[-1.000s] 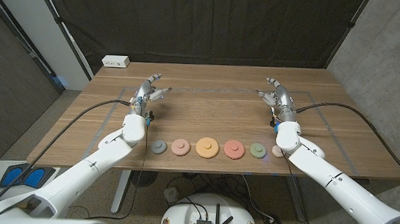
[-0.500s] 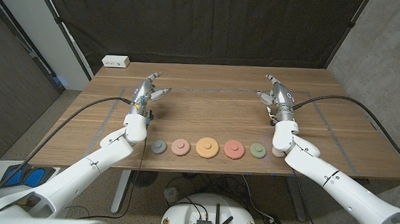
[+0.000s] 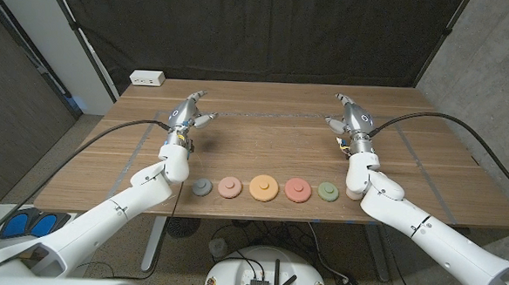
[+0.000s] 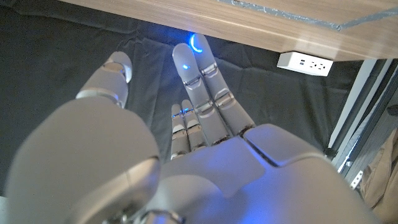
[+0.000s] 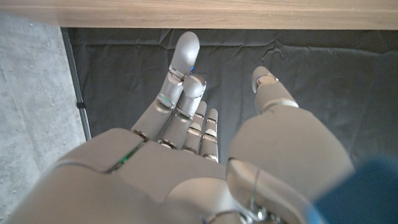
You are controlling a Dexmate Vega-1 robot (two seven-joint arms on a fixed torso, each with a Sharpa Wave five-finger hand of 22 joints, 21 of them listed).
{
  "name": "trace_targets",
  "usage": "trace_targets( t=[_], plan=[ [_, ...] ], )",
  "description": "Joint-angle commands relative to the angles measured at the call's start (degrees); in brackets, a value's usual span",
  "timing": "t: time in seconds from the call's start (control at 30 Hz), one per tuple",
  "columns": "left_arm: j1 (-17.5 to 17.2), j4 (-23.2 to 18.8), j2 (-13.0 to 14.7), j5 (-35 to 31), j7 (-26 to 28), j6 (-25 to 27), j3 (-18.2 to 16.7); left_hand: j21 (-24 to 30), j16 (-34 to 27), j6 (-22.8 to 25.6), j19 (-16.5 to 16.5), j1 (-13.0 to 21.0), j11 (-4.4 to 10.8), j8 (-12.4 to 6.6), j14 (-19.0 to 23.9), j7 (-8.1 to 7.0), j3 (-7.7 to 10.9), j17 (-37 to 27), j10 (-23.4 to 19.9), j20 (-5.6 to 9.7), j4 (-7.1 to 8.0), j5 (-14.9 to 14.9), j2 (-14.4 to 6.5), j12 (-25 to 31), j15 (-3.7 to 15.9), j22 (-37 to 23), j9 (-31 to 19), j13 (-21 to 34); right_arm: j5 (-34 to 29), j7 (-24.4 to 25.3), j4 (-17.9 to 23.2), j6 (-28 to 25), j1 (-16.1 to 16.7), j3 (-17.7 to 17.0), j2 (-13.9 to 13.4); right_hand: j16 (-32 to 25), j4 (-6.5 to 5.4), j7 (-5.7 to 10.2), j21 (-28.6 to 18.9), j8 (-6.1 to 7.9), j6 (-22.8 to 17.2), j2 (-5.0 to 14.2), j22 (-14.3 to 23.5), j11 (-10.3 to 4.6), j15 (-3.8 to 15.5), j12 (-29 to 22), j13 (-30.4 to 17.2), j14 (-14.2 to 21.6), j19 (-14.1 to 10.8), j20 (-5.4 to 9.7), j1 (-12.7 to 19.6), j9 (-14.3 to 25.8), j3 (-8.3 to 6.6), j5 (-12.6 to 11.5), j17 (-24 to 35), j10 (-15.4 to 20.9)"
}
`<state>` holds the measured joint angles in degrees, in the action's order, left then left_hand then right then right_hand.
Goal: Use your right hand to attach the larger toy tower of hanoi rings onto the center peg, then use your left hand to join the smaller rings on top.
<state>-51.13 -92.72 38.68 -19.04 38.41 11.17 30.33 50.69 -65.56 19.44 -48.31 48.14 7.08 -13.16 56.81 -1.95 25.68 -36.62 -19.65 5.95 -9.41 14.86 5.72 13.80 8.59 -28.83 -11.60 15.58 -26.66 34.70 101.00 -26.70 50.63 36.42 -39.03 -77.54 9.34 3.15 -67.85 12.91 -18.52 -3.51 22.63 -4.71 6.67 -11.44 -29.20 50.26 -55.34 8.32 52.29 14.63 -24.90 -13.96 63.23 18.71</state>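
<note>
Pale pink disc [image 3: 353, 192] at the right end of the near row mostly hidden behind the right arm's white forearm [image 3: 363, 178]. Peg tops on the coloured wooden rings small but visible in the head view. Palm of the left hand [image 4: 186, 143] hidden in its wrist view; same for the right hand [image 5: 186, 149]. Both arms cut off at the bottom corners.

Pretty even overhead light, table [image 3: 272, 143] bright against a dark backdrop, soft shadows only. Head view bends at the edges. Blue glow on the left hand [image 4: 186, 155], close-up a bit soft.
</note>
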Motion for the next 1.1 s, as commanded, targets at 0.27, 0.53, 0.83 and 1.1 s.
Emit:
trace_targets(
  t=[0.27,0.53,0.83,1.1],
  plan=[
    [-0.5,-10.1,5.0,-2.4,-10.5,12.4,0.9,1.0,-0.8,1.0,0.6,0.6,0.44,-0.41,0.3,0.04,-0.77,0.2,-0.8,4.0,0.02,0.2,-0.4,0.4,3.83,-0.3,-0.3,0.5,-1.2,-10.9,6.6,-6.8,-0.5,0.4,-3.5,1.6,0.1,1.41,-0.9,1.15,-1.6,0.43,-1.0,-0.76,5.8,-0.9,-1.0,-2.3,2.0,3.97,1.8,0.9,1.4,-0.2,-2.2,1.2],
    [1.1,-12.5,6.3,-3.0,-15.5,16.2,2.3,1.3,-1.0,1.2,0.9,0.7,0.28,-0.41,0.0,0.28,-1.2,0.6,-1.3,3.71,0.06,0.2,-0.7,0.5,3.83,-0.3,-0.4,0.6,-0.3,-15.0,8.7,-9.4,-0.9,0.4,-4.6,1.7,0.14,0.16,-1.2,0.71,-0.5,0.59,-1.3,-0.47,5.79,-0.6,-1.3,-2.5,2.6,3.97,2.3,1.0,1.67,-0.5,-2.6,0.3],
    [3.3,-14.8,7.6,-4.4,-21.3,20.5,4.4,1.9,-1.5,2.2,1.2,0.9,0.56,-0.65,-0.2,0.58,-1.85,0.9,-2.4,3.8,0.11,0.3,-1.0,0.8,3.83,-0.3,-0.5,0.9,0.7,-18.9,10.7,-11.2,-1.7,0.5,-6.1,1.7,0.33,-2.12,-2.3,0.53,0.3,1.23,-2.0,0.88,5.83,-0.4,-2.0,-2.9,3.1,3.96,4.1,1.5,1.95,-1.6,-3.4,-1.2],
    [4.4,-16.3,8.5,-3.4,-24.9,23.0,4.4,2.3,-1.8,2.7,1.5,1.0,0.88,-0.7,-0.7,0.76,-2.4,1.4,-3.5,3.89,0.14,0.4,-1.1,1.2,3.84,-0.3,-0.5,1.3,1.2,-23.9,11.8,-14.2,-3.7,1.7,-7.3,0.6,-0.08,-2.13,-3.8,0.95,-0.2,1.5,-2.3,0.55,5.8,-1.1,-2.7,-1.6,2.9,3.88,4.3,2.0,2.82,-2.3,-3.1,0.1]
  ],
)
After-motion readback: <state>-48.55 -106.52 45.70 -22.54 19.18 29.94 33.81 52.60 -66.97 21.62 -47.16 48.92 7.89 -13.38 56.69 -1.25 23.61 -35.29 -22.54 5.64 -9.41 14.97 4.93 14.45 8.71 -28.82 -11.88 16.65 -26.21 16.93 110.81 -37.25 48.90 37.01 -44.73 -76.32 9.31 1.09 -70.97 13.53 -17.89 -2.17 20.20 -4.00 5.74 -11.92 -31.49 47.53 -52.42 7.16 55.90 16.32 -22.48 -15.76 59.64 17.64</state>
